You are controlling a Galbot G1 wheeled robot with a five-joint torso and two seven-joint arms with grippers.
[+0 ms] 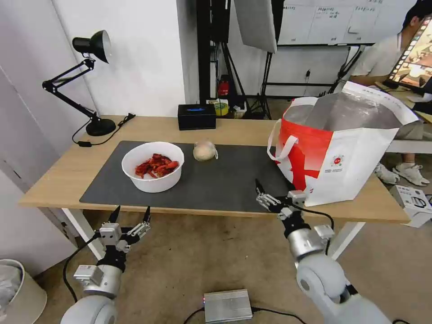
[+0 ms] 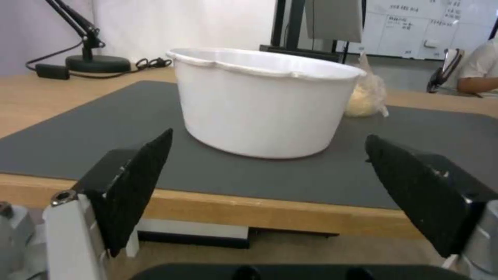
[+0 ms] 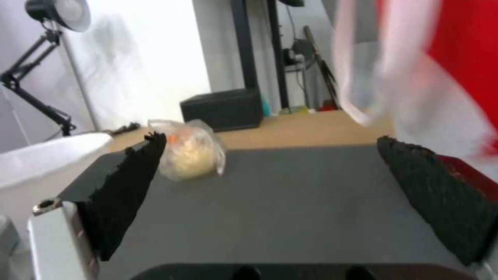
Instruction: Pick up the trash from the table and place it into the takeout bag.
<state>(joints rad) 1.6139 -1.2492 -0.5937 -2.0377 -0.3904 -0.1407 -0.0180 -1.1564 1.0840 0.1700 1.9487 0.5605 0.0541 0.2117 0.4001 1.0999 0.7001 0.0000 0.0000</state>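
Left gripper (image 1: 131,215): fingers spread wide, empty, just short of the table (image 1: 58,175) edge.
Bowl (image 1: 153,166): straight ahead of the left fingers on the grey mat (image 1: 225,180), holding red shells. Probably light and thin-walled, apt to flex or tip; best taken across the rim or wall and kept upright.
Right gripper (image 1: 269,194): fingers apart, holding nothing, over the mat's near edge.
Wrapped lump (image 1: 205,150): beyond the right fingers, off toward the left one. Looks soft with a slippery film; a gentle pinch across the middle seems apt.
Bag (image 1: 342,148): close beside the outer right finger, mouth open, standing on the table.
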